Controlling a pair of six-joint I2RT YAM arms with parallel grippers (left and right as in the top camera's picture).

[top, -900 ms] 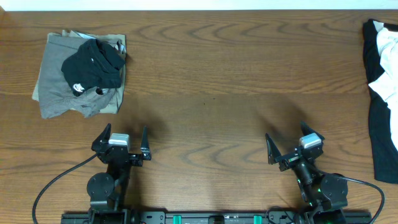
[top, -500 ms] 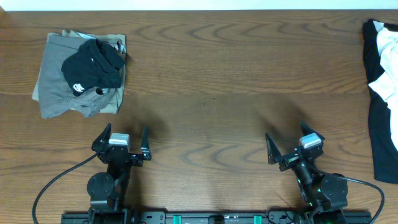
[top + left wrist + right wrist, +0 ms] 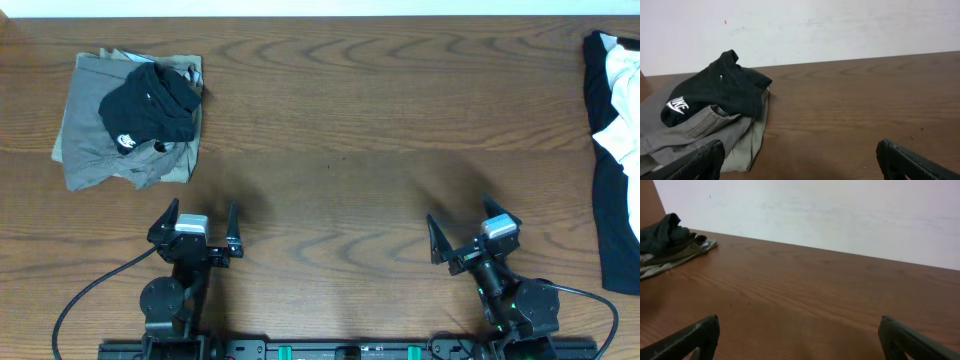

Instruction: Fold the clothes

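A grey-olive garment (image 3: pixel 95 135) lies folded at the table's far left with a crumpled black garment (image 3: pixel 150 105) on top; both also show in the left wrist view, the grey-olive one (image 3: pixel 695 132) under the black one (image 3: pixel 722 90) with its white logo. A pile of unfolded clothes, black (image 3: pixel 612 210) with a white piece (image 3: pixel 625 95), lies at the right edge, partly cut off. My left gripper (image 3: pixel 197 225) is open and empty at the near left, well short of the folded stack. My right gripper (image 3: pixel 468 232) is open and empty at the near right.
The brown wooden table (image 3: pixel 340 150) stretches between the two piles. A white wall (image 3: pixel 840 210) runs along its far edge. The arm bases and cables sit at the near edge (image 3: pixel 320 350).
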